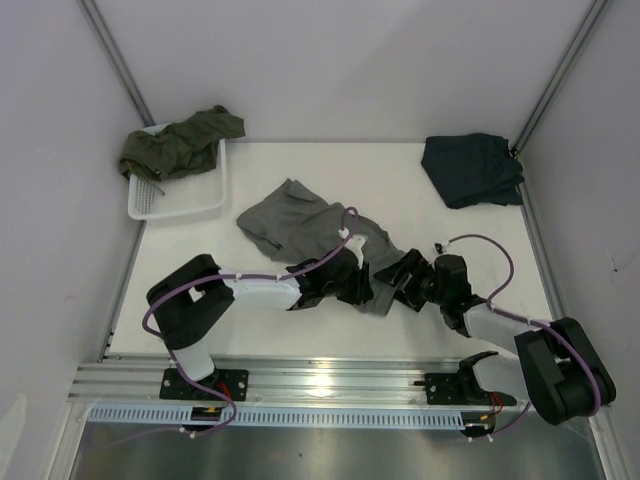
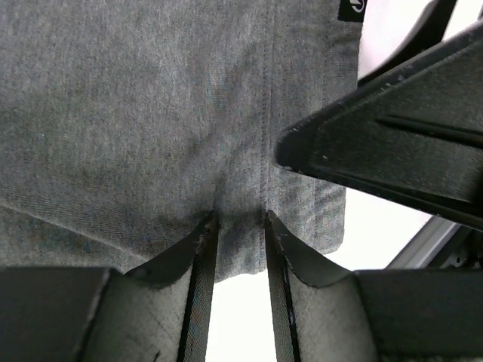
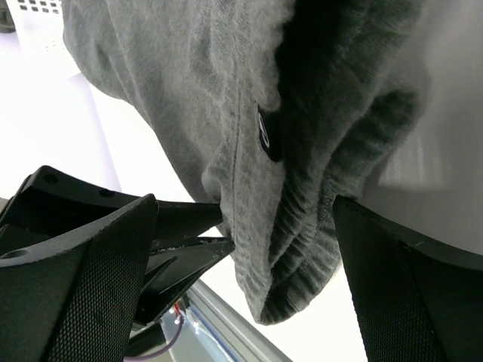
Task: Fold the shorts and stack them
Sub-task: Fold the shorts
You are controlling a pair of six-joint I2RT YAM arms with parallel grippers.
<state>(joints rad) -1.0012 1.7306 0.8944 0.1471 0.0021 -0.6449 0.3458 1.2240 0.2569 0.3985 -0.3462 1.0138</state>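
1. The white bench (image 1: 360,175) is carrying all three garments. Clock directions below are taken from its centre in the top view, with 6 o'clock at the arm bases.

2. The light grey shorts (image 1: 300,225) are lying crumpled at the centre. Their long axis is running from 10 o'clock to 4 o'clock, and the 4 o'clock end is sitting under both wrists. That end is showing a ribbed band in the right wrist view, so it is probably the waistband.

3. The white mesh basket (image 1: 180,210) is standing at 10 o'clock, with the olive green shorts (image 1: 180,145) bunched in it and spilling over its far rim. The dark navy shorts (image 1: 472,170) are resting at 2 o'clock, roughly folded and well apart from the grey pair.

4. The left pincer (image 2: 240,226) is standing narrow, closing on the edge of the grey cloth beside a stitched seam. The cloth is puckering toward the gap.

5. The right pincer (image 3: 249,256) is standing wide and is holding nothing. The ribbed corner is hanging between its jaws.

6. A small black label (image 3: 266,134) is showing just beside the seam.

Handling notes: the cloth is appearing light, soft and limp, so it is likely to sag and drag from any single hold. The thick ribbed band and the seamed edge are offering the firmest purchase. A second hold on the ribbed corner, apart from the left pincer, is advisable before lifting.
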